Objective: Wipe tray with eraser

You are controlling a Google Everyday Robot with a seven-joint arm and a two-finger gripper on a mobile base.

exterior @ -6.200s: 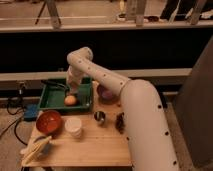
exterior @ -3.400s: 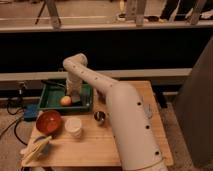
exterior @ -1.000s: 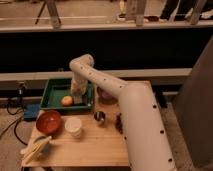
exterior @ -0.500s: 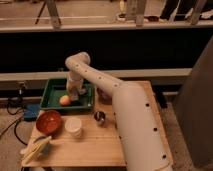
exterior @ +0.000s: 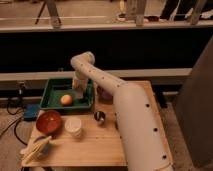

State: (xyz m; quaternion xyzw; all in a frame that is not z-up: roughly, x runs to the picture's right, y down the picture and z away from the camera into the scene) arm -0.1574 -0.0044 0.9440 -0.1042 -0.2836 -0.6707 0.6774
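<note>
At centre left, on the wooden table point(exterior: 92, 150), the shallow green plastic tray point(exterior: 50, 86) holds a round orange ball point(exterior: 66, 99), with the gripper point(exterior: 80, 94) low over its right side, its grip impossible to tell, and a red bowl point(exterior: 48, 121) below.

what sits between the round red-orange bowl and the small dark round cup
A white cylindrical cup stands between them, in the camera view. The pincer is in the dark-green rectangular plastic tray, beside the round orange ball.

Wooden table point(exterior: 100, 147) bears tray point(exterior: 52, 93), bowl point(exterior: 48, 121), cup point(exterior: 73, 127); end effector point(exterior: 79, 94) over tray.
</note>
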